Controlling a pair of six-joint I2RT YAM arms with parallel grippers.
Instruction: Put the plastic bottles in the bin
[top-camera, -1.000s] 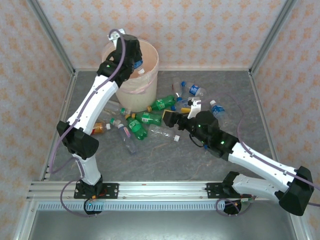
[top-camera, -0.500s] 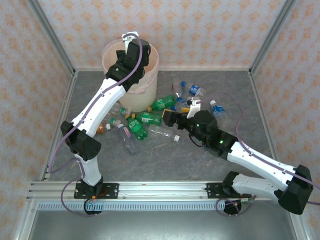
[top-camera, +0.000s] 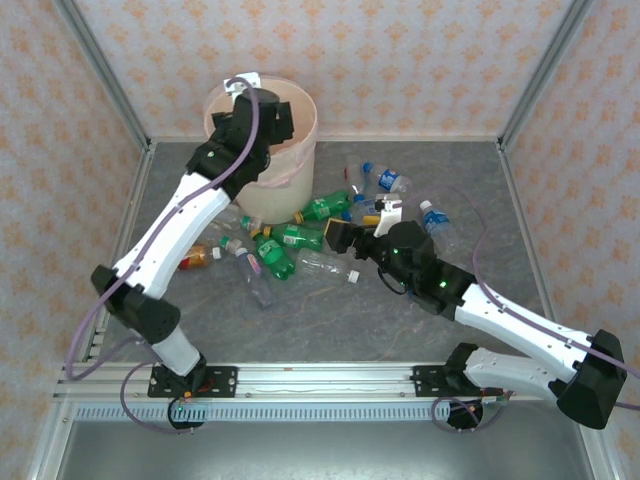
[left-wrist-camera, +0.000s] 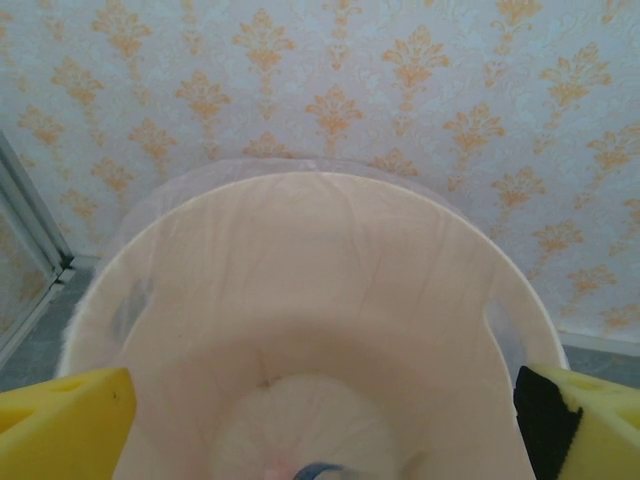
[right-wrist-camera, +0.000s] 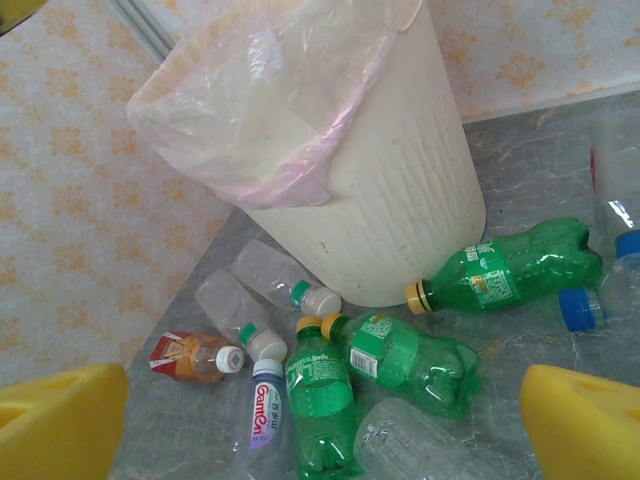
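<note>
The cream bin (top-camera: 298, 160) with its pink liner stands at the back left. My left gripper (top-camera: 262, 112) hangs over its mouth, open and empty. In the left wrist view the bin (left-wrist-camera: 300, 250) lies below my left gripper (left-wrist-camera: 325, 425), and a blue-capped bottle (left-wrist-camera: 318, 470) peeks out at its bottom. The plastic bottles lie in front of the bin: green ones (top-camera: 325, 208) (top-camera: 298, 237) (top-camera: 272, 257) and clear ones (top-camera: 390, 181). My right gripper (top-camera: 360, 226) is open above them. Between the pads of my right gripper (right-wrist-camera: 322, 420) lie green bottles (right-wrist-camera: 325, 400) (right-wrist-camera: 410, 360) and a clear bottle (right-wrist-camera: 410, 445).
An orange-labelled bottle (right-wrist-camera: 190, 358), a Ganten bottle (right-wrist-camera: 265, 415) and two clear white-capped bottles (right-wrist-camera: 270, 275) lie left of the green ones. Another green bottle (right-wrist-camera: 510, 265) rests against the bin (right-wrist-camera: 400, 200). Patterned walls and metal posts close in the table.
My left gripper swung further over the bin and opened; the white-capped bottle it held has dropped inside. The right arm has stayed put.
</note>
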